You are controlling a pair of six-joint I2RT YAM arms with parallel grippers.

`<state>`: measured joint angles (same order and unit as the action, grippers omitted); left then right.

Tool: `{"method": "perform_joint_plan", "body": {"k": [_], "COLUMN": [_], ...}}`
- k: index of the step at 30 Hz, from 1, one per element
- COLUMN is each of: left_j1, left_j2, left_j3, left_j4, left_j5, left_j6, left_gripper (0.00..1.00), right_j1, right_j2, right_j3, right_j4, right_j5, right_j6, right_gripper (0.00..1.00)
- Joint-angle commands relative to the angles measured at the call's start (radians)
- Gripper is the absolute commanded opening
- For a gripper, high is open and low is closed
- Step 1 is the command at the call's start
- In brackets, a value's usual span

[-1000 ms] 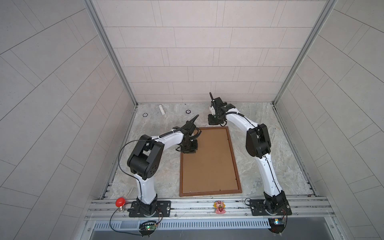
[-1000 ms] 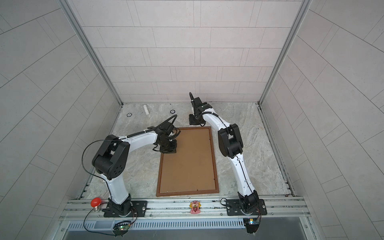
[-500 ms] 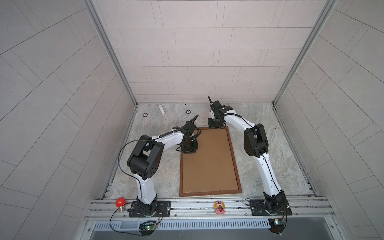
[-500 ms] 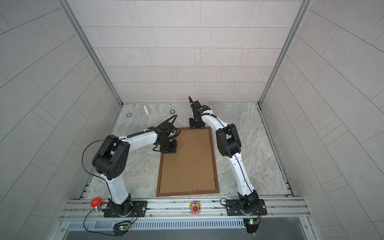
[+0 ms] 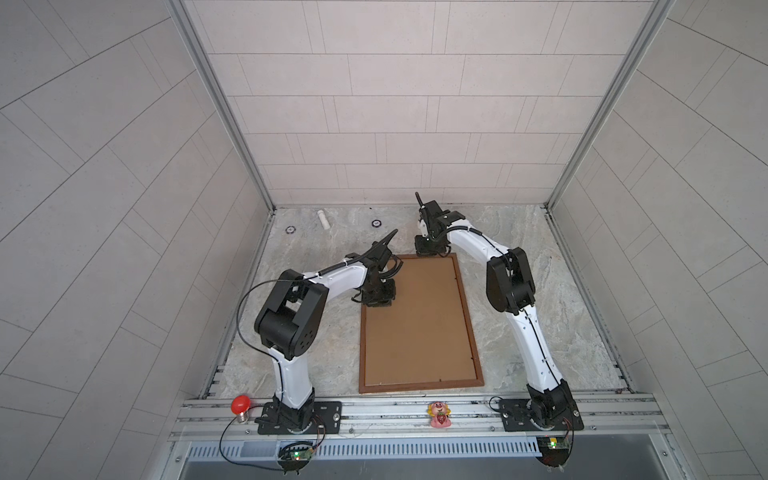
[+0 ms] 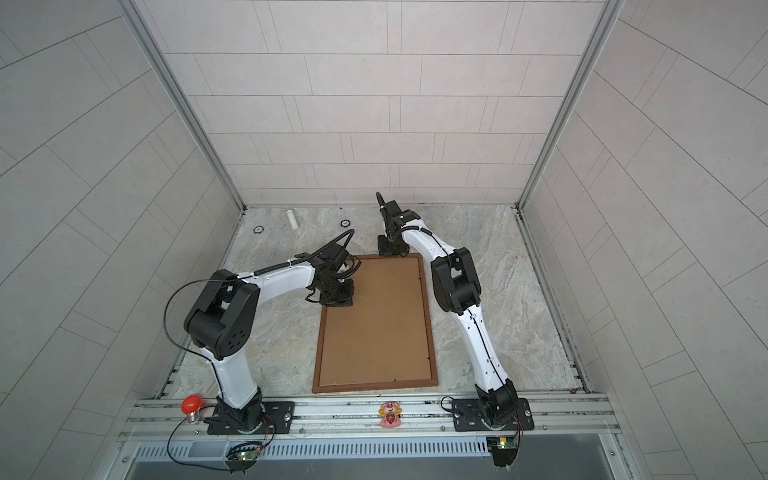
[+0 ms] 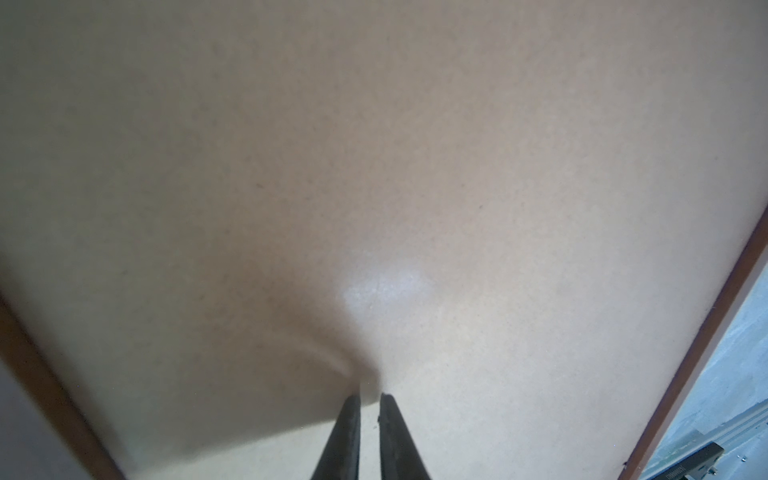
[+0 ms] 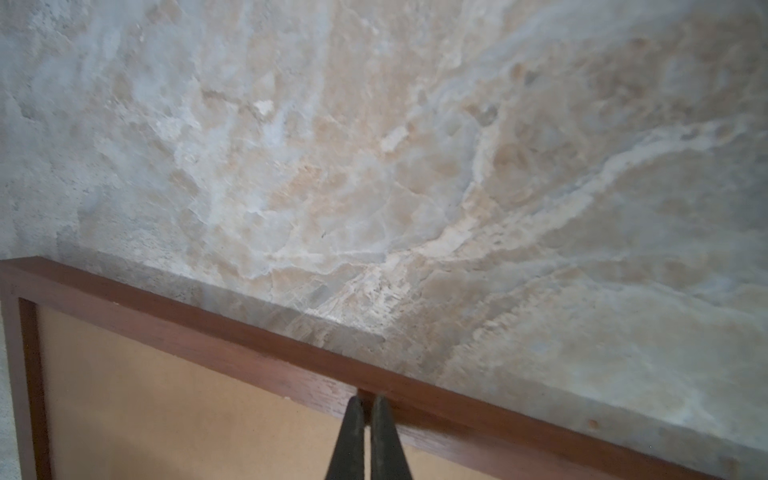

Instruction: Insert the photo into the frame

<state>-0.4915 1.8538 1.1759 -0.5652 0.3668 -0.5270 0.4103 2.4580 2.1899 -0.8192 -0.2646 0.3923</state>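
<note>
The frame [image 5: 419, 385] [image 6: 374, 386] lies flat on the marble table, back up, with a plain brown backing board [image 5: 417, 320] [image 6: 374, 320] filling it. The photo is hidden. My left gripper [image 5: 377, 302] [image 6: 337, 302] [image 7: 370, 395] points down at the board near the frame's left rail [image 7: 706, 332]. Its jaws are almost together with nothing between them, tips on the board. My right gripper [image 5: 430, 251] [image 6: 391, 251] [image 8: 365, 397] is shut and empty. Its tips rest on the inner edge of the frame's far rail [image 8: 249, 345].
A small white cylinder [image 5: 323, 219] and two dark rings [image 5: 290, 229] [image 5: 376, 223] lie near the back wall. A red bulb [image 5: 240, 404] and a pink toy [image 5: 439, 413] sit on the front rail. Walls close in the table on three sides.
My right gripper has shifted slightly left along the frame's far rail. The left arm and the frame have not visibly moved.
</note>
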Motion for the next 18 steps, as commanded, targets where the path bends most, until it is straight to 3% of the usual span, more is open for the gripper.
{"method": "perform_joint_plan", "body": {"k": [1, 18], "left_j1": [-0.006, -0.006], "left_j2": [0.010, 0.001], "left_j3": [-0.003, -0.006], "left_j4": [-0.009, -0.009], "left_j5": [-0.002, -0.004], "left_j6": [-0.001, 0.000], "left_gripper": [0.17, 0.17], "right_j1": [0.008, 0.019], "right_j2": [0.032, 0.004], "right_j3": [0.019, -0.064], "right_j4": [-0.028, -0.030], "right_j5": [0.018, 0.042], "right_j6": [-0.016, -0.009], "right_gripper": [0.00, 0.00]}}
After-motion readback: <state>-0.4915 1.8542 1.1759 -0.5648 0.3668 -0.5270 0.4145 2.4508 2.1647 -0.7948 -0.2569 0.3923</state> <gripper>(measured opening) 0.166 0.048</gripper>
